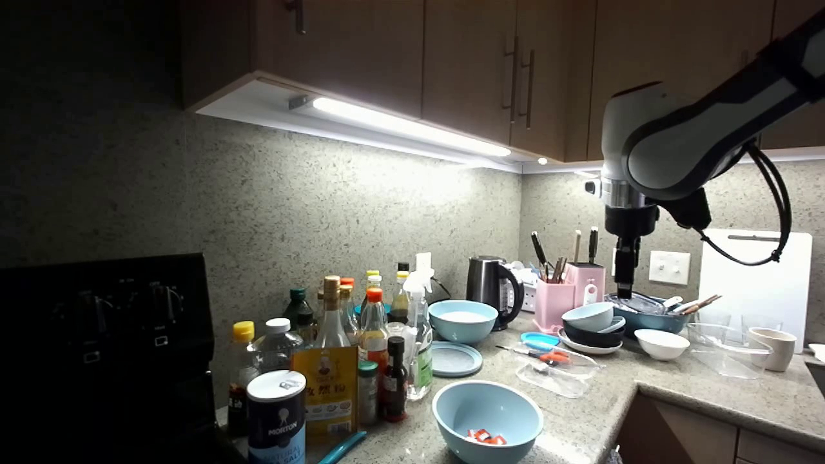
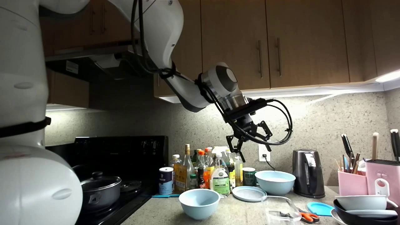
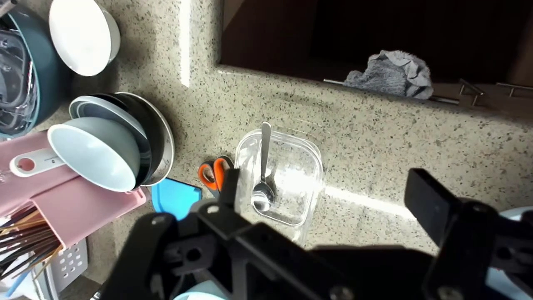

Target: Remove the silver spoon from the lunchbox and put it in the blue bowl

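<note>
A shiny metal spoon point(image 3: 264, 166) leans in a clear plastic box point(image 3: 293, 154) near the inside corner of the speckled counter point(image 3: 395, 154), its handle over the rim, a round blue bowl point(image 1: 490, 406) nearer the edge by the stove point(image 2: 125, 150) holds red and white bits point(image 1: 485, 437), and the gripper point(image 2: 256, 155) above has its jaws wide apart.

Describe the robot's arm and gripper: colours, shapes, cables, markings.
The arm is glossy white with smooth, rounded links and a silver collar at the wrist. Black straps hold black cables, which loop out beside the gripper. The gripper is black, with two angular, jointed fingers and pale lettering on its body, too small to read surely.
</note>
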`<state>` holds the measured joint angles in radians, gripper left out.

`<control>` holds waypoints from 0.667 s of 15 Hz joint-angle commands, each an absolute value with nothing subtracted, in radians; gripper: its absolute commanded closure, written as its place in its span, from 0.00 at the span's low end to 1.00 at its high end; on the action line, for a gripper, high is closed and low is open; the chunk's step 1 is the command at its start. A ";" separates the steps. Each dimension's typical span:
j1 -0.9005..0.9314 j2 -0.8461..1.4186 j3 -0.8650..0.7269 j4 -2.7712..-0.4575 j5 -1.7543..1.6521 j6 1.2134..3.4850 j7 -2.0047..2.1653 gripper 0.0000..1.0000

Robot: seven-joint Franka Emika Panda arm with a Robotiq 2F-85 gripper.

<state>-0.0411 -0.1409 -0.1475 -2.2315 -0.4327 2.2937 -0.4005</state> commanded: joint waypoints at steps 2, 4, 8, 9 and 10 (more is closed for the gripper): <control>-0.081 0.049 -0.146 -2.102 -0.424 2.301 -0.379 0.00; -0.096 0.148 -0.151 -2.023 -0.409 2.287 -0.401 0.00; -0.127 0.308 -0.132 -1.870 -0.364 2.268 -0.473 0.00; -0.132 0.342 -0.125 -1.834 -0.357 2.262 -0.488 0.00; -0.134 0.371 -0.119 -1.800 -0.356 2.254 -0.499 0.00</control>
